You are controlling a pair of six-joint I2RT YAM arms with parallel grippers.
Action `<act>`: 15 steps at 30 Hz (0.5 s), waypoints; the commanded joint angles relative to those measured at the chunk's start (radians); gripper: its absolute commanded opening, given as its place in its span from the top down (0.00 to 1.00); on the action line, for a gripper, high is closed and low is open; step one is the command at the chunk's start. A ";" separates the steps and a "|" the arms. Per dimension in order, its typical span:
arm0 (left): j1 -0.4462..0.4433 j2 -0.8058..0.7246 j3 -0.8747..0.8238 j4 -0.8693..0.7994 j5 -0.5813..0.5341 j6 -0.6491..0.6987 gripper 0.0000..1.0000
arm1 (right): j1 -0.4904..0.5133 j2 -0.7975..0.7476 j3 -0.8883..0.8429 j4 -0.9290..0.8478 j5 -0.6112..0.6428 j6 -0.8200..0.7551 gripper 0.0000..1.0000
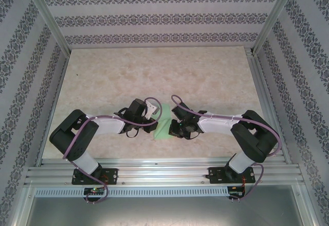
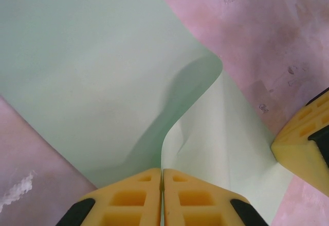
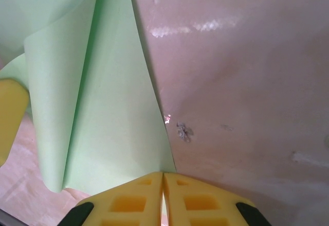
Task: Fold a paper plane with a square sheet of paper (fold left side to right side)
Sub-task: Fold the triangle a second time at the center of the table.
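Mint-green sheet of paper curls mid-frame on the tabletop, pinched by the left pincer and right pincer.

- Looks like a robotics lab test cell, dressed up as a room rather than a lived-in home.
- Boxed in by bare aluminium frame posts holding flat panels of striped floral wallpaper on three sides.
- Floored with a marble-look tabletop.
- Edged along the near side with slotted aluminium rail, carrying two bolted arm bases and loose purple cables.
- Fitted with yellow-padded tooling: left gripper, right gripper.
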 commanded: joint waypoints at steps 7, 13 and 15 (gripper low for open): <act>0.017 -0.046 0.000 -0.020 -0.018 0.030 0.93 | 0.016 0.056 0.003 -0.058 0.010 -0.022 0.88; 0.019 -0.051 -0.005 -0.026 -0.028 0.033 0.93 | 0.017 0.057 0.004 -0.060 0.010 -0.025 0.88; 0.019 -0.051 -0.006 -0.030 -0.036 0.035 0.94 | 0.017 0.058 0.004 -0.063 0.010 -0.025 0.88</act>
